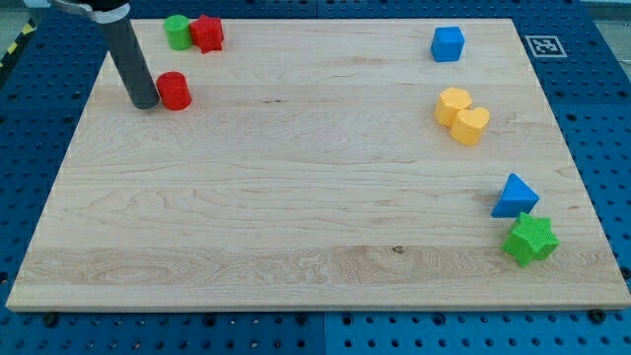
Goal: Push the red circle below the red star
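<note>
While my tip (pixel 146 103) touches one red circle (pixel 175 91), one red star (pixel 207 34) sits above.

Eight blocks sit on the wooden board (pixel 296 197). Two are red: a red circle (pixel 175 91) and a red star (pixel 207 34). Two are green (pixel 177 32) (pixel 530 240), two blue (pixel 448 43) (pixel 515 196), two yellow (pixel 453 105) (pixel 472 125).
</note>
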Available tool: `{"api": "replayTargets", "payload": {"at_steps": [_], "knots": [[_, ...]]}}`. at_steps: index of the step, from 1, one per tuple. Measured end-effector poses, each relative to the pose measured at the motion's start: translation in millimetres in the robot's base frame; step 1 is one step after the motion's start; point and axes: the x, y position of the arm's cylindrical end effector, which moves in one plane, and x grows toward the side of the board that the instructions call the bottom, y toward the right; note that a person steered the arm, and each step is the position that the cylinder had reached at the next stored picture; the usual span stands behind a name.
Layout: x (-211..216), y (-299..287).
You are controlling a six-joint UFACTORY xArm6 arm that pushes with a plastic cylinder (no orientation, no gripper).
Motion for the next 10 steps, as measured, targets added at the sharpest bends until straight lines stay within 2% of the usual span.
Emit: {"api": "replayTargets", "payload": {"at_steps": [5, 7, 10], "knots": [[12, 17], [-7, 18], [-28, 67]]}}
